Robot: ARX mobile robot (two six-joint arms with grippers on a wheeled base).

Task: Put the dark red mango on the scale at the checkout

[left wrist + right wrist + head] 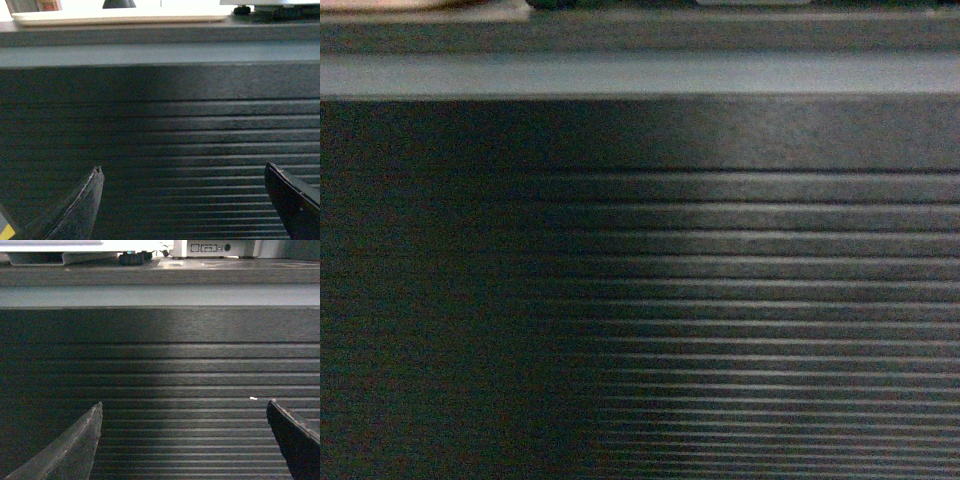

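The checkout [640, 300] fills the head view with its ribbed black front, and only a thin strip of its top shows. The dark red mango is out of view. In the left wrist view my left gripper [183, 167] is open and empty, facing the checkout's ribbed panel [160, 125]. My right gripper [185, 403] is likewise open with nothing in it before the same panel [160, 370]. A white box on a black foot [242, 10], probably the scale, just shows on the counter top; its lower edge [50, 257] also shows in the right wrist view.
A flat beige tray [120, 19] lies on the counter top left of the white box. Another white device with ports [210, 247] stands further right on the counter. The counter's grey edge band [640, 75] runs across, just above the ribbed front.
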